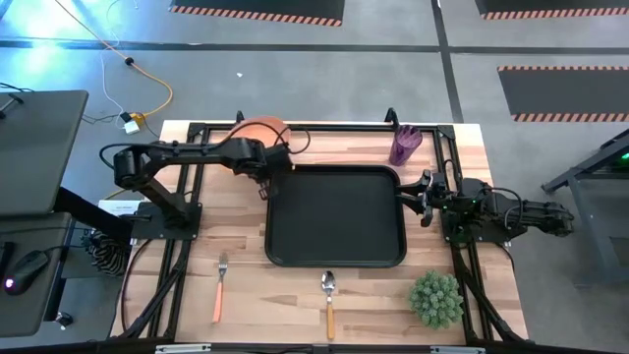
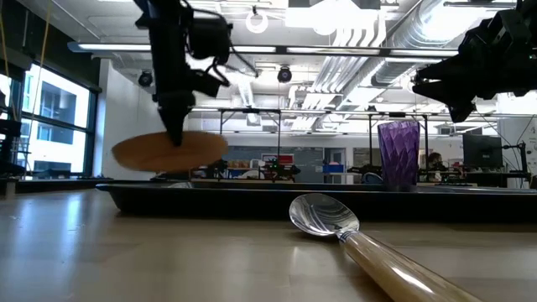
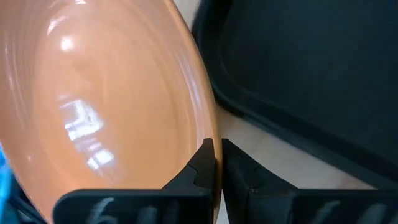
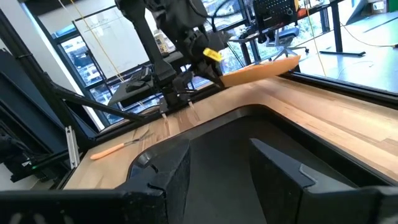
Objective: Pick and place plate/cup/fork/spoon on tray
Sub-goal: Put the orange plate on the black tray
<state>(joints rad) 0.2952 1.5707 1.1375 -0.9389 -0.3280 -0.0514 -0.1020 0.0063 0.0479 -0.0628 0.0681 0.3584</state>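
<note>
The left hand point(image 1: 267, 169) is clenched on the plate point(image 1: 261, 130) rim, holding it above the tabletop at the tray's point(image 1: 336, 258) 11 o'clock corner; stiff, light, probably slippery, so the rim pinch suits; right hand point(image 1: 425, 197) released at 3 o'clock

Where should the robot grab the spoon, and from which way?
Probably the slim orange handle of the spoon, near its middle, coming straight down from above. It lies flat on the table just in front of the tray, so fingers can close across the narrow handle; the rounded metal bowl looks more slippery.
</note>
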